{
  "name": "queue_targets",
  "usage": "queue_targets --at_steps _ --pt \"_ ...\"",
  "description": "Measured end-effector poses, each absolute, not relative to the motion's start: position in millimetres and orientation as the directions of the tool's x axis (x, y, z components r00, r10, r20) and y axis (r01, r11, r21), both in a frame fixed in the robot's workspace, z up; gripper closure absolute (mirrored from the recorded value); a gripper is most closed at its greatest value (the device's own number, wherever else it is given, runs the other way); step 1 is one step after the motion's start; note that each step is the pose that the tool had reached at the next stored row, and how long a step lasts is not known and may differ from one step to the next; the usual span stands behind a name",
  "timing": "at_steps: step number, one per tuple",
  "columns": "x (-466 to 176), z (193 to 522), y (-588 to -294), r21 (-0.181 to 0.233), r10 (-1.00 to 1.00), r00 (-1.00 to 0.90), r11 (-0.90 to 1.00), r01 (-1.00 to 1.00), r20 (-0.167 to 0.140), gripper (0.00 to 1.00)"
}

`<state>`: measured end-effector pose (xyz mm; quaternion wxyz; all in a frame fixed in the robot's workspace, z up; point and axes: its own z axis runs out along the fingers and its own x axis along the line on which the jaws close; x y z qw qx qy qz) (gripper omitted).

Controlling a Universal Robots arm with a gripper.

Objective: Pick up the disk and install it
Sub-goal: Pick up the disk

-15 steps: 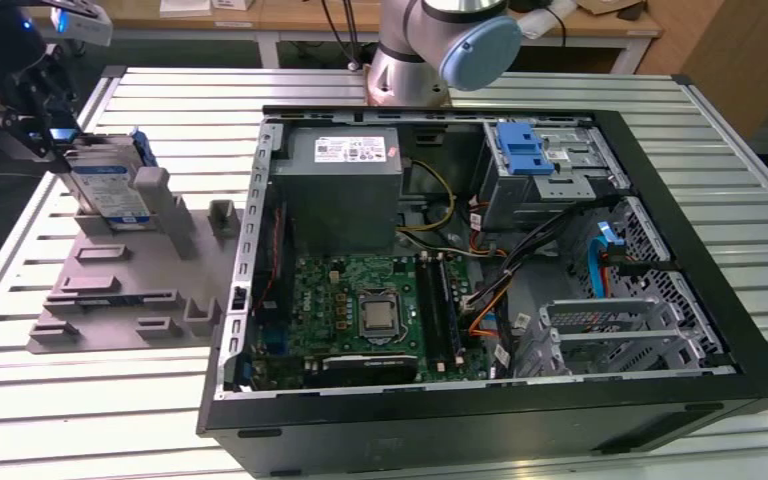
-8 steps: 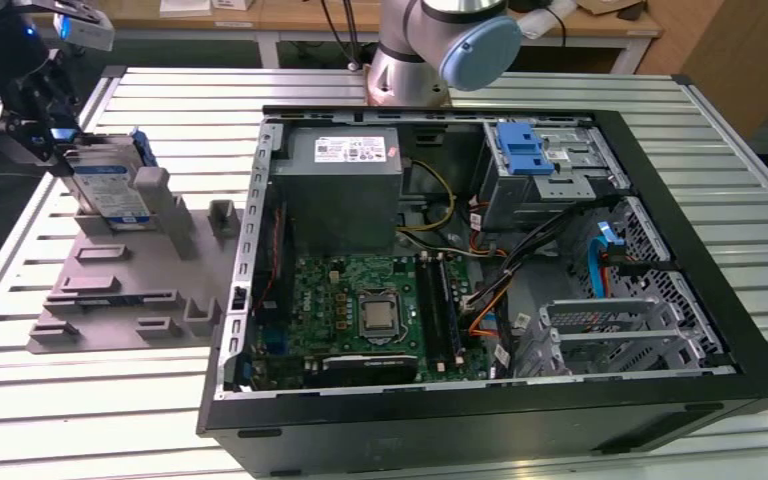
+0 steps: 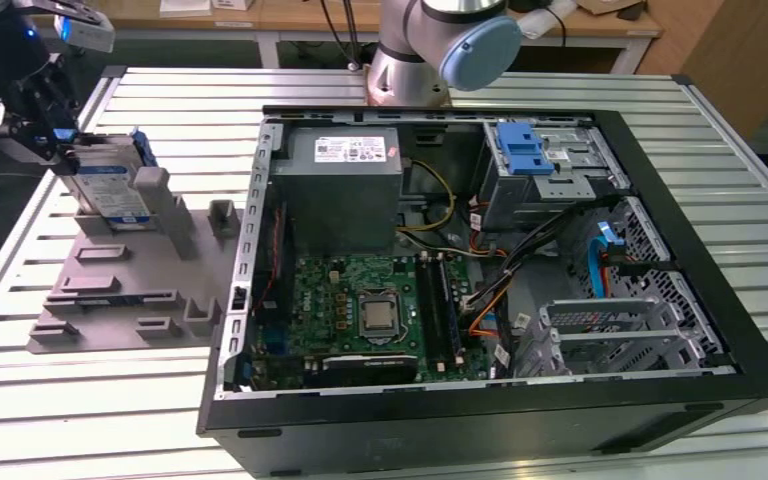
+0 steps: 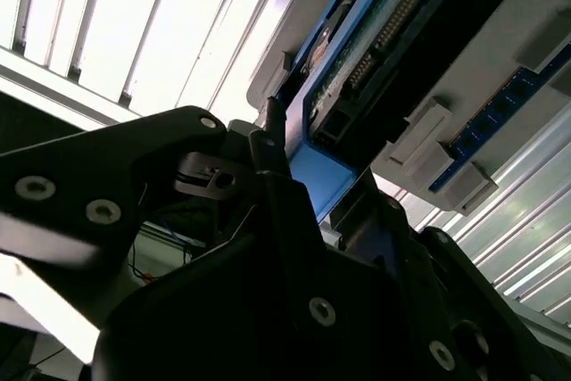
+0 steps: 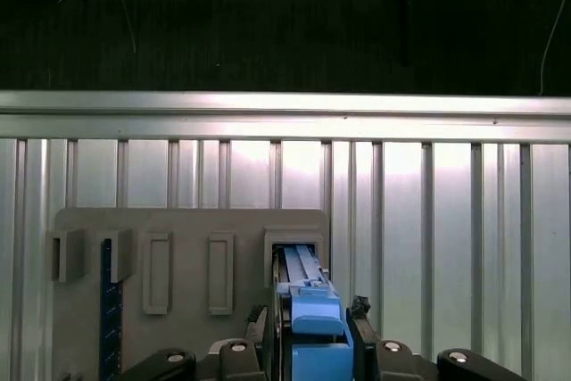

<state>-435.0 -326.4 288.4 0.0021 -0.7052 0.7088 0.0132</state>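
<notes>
Up at the exterior view's upper left, the gripper (image 3: 53, 140) hung over the grey rack (image 3: 117, 290), and it was clamped on the disk (image 3: 107, 182)! The disk stood on edge, upright, its lower end at a rack slot. In the first wrist view the fingers (image 5: 265, 320) pressed against both sides of the disk's blue carrier. The rack sat on the slatted table (image 3: 91, 420). Moving right, the open computer case (image 3: 491, 435) filled the centre. It held a grey power supply (image 3: 344, 180) in its upper part and a green motherboard (image 3: 371, 305) below. At upper right a blue latch (image 3: 524, 150) sat on the drive cage (image 3: 584, 160), well apart from the disk.
</notes>
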Motion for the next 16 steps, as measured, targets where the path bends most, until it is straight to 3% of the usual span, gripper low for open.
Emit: queue_targets --at_steps 2,3,16 --pt "-435.0 288.5 -326.4 0.016 -1.000 -0.005 0.005 -1.000 -0.021 0.55" --pt "-435.0 288.4 -326.4 0.016 -1.000 -0.005 0.005 -1.000 -0.021 0.63" --pt "-435.0 288.5 -326.4 0.015 -1.000 -0.005 0.005 -1.000 -0.022 0.63"
